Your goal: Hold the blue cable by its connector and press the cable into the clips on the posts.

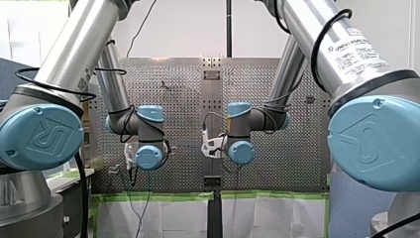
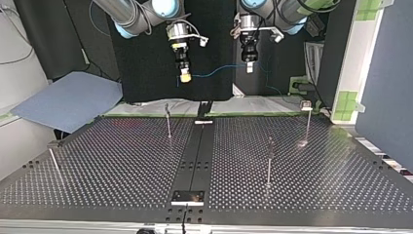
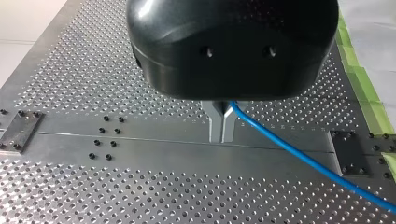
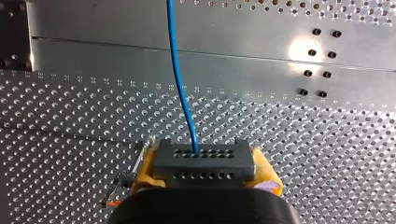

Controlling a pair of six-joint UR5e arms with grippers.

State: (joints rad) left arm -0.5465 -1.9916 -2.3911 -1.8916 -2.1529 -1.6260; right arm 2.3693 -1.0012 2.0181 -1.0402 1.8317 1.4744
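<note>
Top view, left to right: a leaning post sits at the worktop edge, and a second post stands upright near the far edge. Above and behind it hangs our right tool, its yellow pads clamped on the dark connector. The blue cable exits a middle hole in the connector's face and runs through the air to our left tool, whose metal fingers are pinched together on the cable itself. Past that tool the cable drops away behind the worktop's far edge. Both tools are well above the worktop and the cable touches none of the posts. On the right half there is a near post and a far post with a clip on top. Writing, front view: "UR" logo on the blue joint caps. The label on our right arm begins "UNIVERS…"; the small print below is not legible.
</note>
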